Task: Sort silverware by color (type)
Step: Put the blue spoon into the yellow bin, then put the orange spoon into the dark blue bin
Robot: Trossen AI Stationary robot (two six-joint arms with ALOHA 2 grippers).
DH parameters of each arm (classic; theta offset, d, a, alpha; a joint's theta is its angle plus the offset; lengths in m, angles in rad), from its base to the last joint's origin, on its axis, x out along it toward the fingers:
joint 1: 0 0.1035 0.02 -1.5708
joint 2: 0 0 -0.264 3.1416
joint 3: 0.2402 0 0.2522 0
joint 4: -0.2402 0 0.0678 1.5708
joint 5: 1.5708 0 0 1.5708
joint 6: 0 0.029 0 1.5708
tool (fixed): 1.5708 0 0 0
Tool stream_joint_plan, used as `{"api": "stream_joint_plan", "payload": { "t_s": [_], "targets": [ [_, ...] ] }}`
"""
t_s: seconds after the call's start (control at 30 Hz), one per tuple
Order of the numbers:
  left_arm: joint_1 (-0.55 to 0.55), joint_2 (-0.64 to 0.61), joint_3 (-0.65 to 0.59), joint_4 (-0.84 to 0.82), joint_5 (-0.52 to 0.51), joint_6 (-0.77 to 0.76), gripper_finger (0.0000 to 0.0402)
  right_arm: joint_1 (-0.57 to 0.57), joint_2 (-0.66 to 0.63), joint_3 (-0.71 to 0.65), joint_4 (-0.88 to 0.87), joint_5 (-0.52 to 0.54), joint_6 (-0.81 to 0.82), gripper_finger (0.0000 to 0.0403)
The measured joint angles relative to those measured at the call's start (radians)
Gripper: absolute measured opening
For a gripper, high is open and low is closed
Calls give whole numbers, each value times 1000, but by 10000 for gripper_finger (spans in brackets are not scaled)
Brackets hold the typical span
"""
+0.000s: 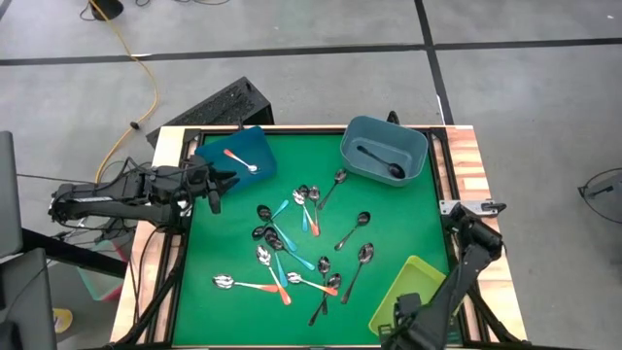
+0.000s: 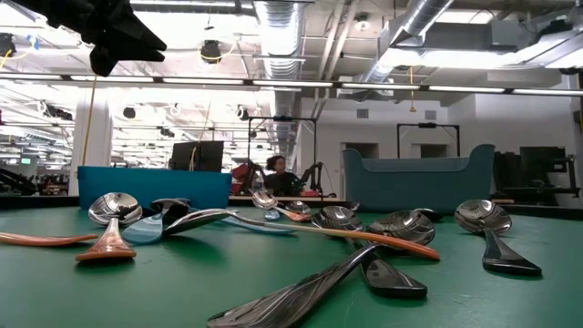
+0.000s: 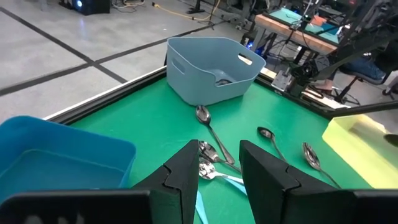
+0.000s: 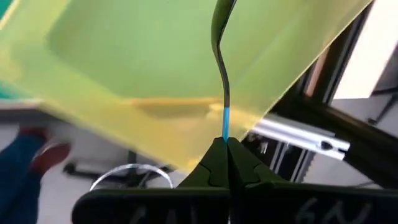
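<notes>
Right gripper [image 4: 227,144] pinched tight on a blue-handled spoon [image 4: 222,68], bowl end reaching out past the fingertips over the yellow bin [image 4: 143,56]. Left gripper [image 3: 219,163] hung with fingers spread and empty beside the blue bin [image 1: 238,154], the other spoons [image 1: 296,243] scattered on the green mat [image 1: 398,214] nearby.

A robotics lab or open industrial workshop is indicated. Exposed ceiling ducts [image 2: 291,23] and pipes are seen above rows of strip lights. A grey concrete floor [image 1: 321,24] marked with dark lines is crossed by a yellow cable [image 1: 146,83] at ten o'clock. A seated person [image 2: 273,169] and cluttered workbenches [image 3: 311,31] are visible beyond.
</notes>
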Motion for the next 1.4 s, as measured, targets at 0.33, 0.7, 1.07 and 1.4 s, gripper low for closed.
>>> {"api": "stream_joint_plan", "payload": {
  "t_s": [0.33, 0.7, 1.07, 1.4],
  "targets": [
    [0, 0, 0, 0, -20, -31, 100, -24, 0, -117, 1, -20, 5, 2],
    [0, 0, 0, 0, -20, -34, 100, -23, 0, -139, 0, -17, 0, 35],
    [0, 0, 0, 0, -17, -35, 100, -23, 0, -139, 1, 42, -10, 125],
    [0, 0, 0, 40, 123, -36, 100, -24, 0, -60, 0, 277, -72, 148]
  ]
}}
